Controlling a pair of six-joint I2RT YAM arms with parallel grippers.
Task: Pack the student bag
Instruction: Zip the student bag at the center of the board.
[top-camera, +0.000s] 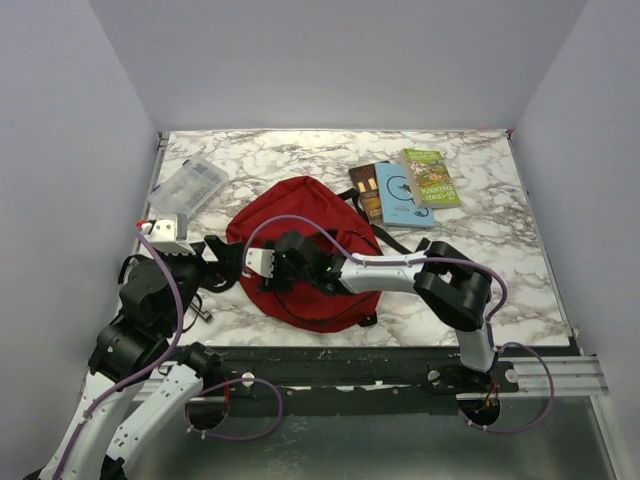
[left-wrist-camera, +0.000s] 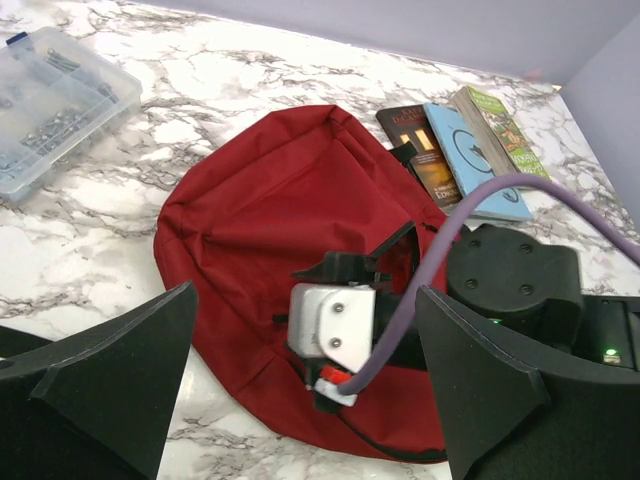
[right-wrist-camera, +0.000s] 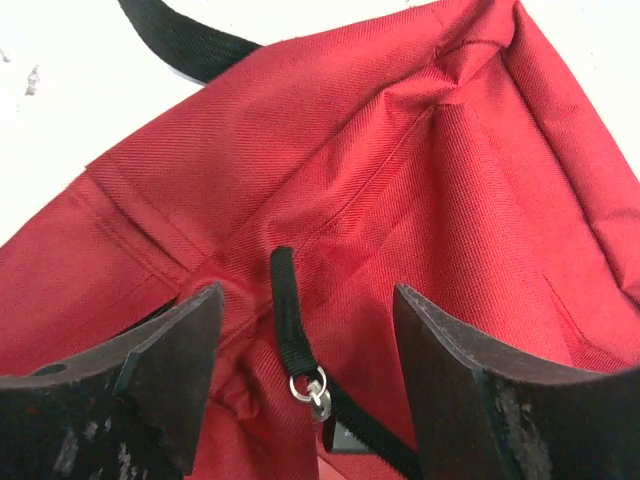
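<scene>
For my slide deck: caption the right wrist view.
Open right tool framing the black zipper pull of the red student bag.

The top camera, above and behind the arms (top-camera: 390, 270), looks down on the whole counter (top-camera: 300, 150). The left wrist view faces across the student bag (left-wrist-camera: 290, 200) toward the books (left-wrist-camera: 465, 155); the right wrist view sits close over its red fabric.

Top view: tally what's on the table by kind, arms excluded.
Student bag: 1
Books: 3 (dark brown book, light blue book, green book)
Clear plastic case: 1
Black item partly hidden under the left arm: 1
Total: 6
</scene>
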